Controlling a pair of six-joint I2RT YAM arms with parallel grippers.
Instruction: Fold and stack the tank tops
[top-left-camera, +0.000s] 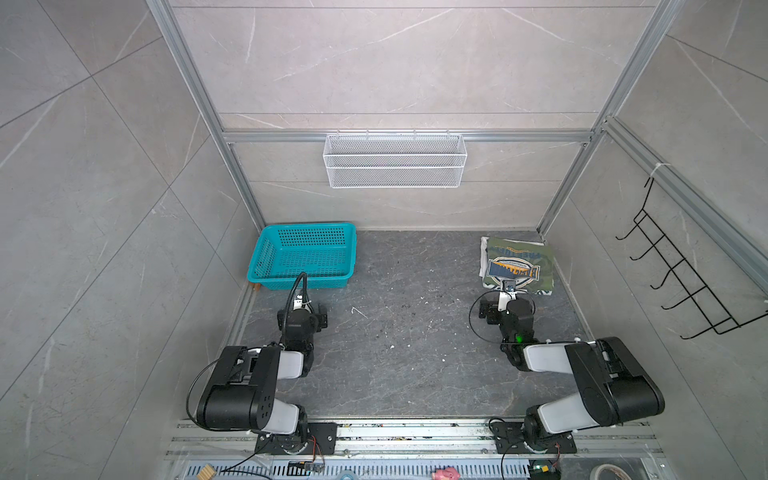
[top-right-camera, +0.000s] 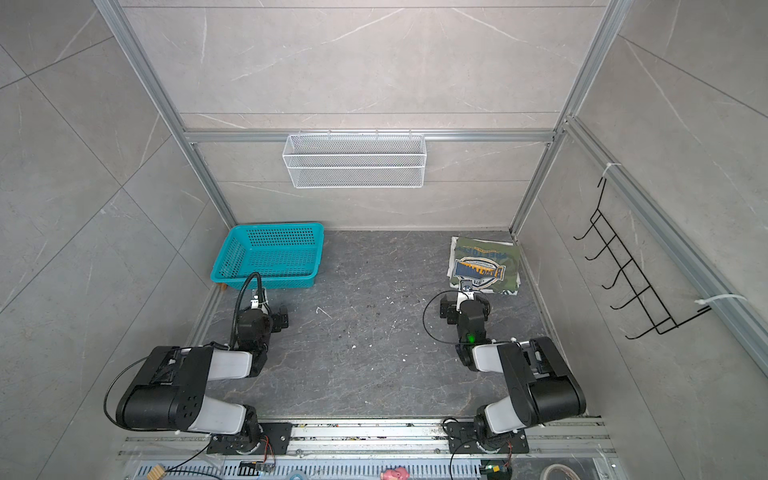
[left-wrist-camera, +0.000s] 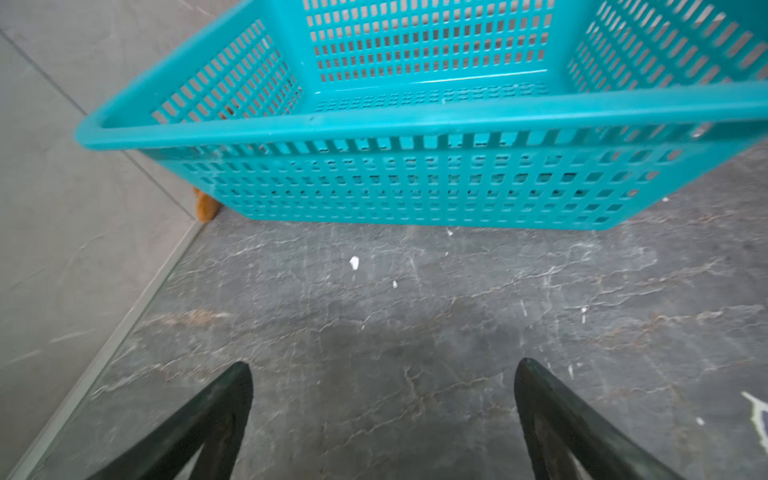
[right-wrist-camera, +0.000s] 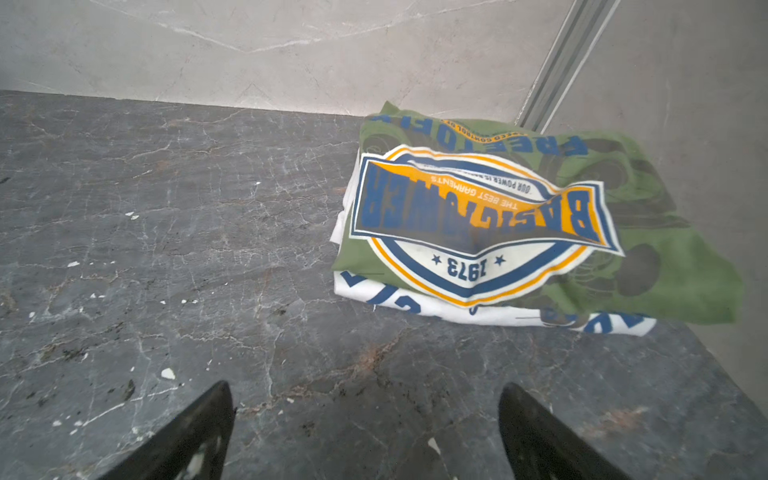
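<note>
Folded olive tank top (right-wrist-camera: 685, 286) rests on white tank top (right-wrist-camera: 428, 308), just ahead of released right hand (right-wrist-camera: 365, 395); left hand (left-wrist-camera: 382, 370), also released, is well apart.

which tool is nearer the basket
Left. The left tool is just in front of the basket, apart from it; the right tool is across the table, by the tops.

You get only the edges of the white top (right-wrist-camera: 440, 308), because the green top (right-wrist-camera: 681, 282) lies over the rest. The basket (left-wrist-camera: 415, 120) runs off the left wrist view, and an orange-brown thing (left-wrist-camera: 205, 208) behind its corner is mostly hidden. The left gripper (left-wrist-camera: 384, 363) and right gripper (right-wrist-camera: 366, 385) show fingertips only, cut off at the edge.
</note>
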